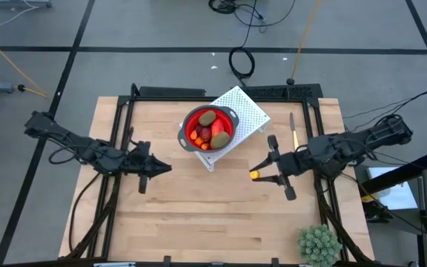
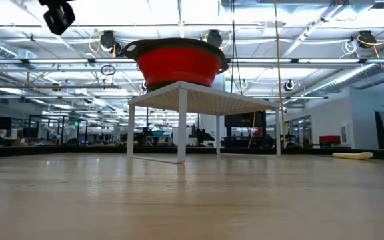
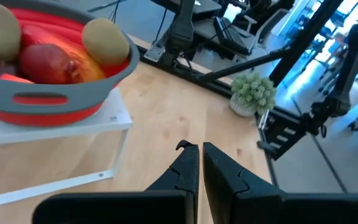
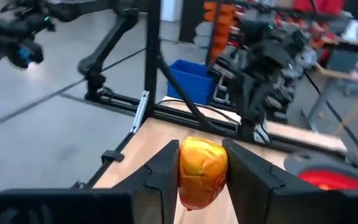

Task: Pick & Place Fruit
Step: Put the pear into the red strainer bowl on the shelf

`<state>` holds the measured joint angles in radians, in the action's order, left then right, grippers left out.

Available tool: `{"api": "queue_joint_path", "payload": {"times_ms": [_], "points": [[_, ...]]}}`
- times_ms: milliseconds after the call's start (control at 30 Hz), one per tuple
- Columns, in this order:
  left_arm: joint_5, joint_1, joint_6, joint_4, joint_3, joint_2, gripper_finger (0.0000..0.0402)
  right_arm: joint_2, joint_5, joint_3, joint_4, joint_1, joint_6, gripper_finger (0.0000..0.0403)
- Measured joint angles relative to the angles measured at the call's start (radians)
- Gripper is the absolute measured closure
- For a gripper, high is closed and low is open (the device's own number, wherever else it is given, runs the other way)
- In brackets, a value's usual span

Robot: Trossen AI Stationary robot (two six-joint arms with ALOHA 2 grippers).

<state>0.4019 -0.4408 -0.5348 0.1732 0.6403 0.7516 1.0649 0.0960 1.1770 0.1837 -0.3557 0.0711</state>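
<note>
A pale wooden bench (image 1: 199,215) seen from above, with two dark robot arms reaching in from either side. Near the back middle stands a small white perforated stand (image 1: 247,111), and on it sits a red bowl (image 1: 199,122) with a grey rim, already holding several toy fruits: brown-green ovals and dark red pieces. A spiky green plant (image 1: 319,245) sits at the near right corner. The left gripper (image 1: 156,169) waits empty, its fingers pressed together, over the bench to the left of the bowl. The right gripper (image 1: 262,172) hovers over the bench to the right of the bowl, its fingers closed partway around a small orange fruit (image 4: 202,171), held off the surface. This looks like the carrying step. Next, the right arm would likely need to travel toward the bowl, clear its raised rim, and release above the pile.
</note>
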Motion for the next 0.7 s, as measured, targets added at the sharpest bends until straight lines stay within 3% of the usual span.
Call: {"api": "queue_joint_path", "payload": {"times_ms": [300,700], "points": [[-0.002,0.000,-0.092,-0.101,0.000,0.105,0.0382,-0.013,-0.103,0.000,0.002,0.000,0.297,0.0295],[-0.010,0.000,-0.176,-0.168,0.000,0.139,0.0382,-0.013,-0.100,0.000,0.000,0.000,0.653,0.0296]]}}
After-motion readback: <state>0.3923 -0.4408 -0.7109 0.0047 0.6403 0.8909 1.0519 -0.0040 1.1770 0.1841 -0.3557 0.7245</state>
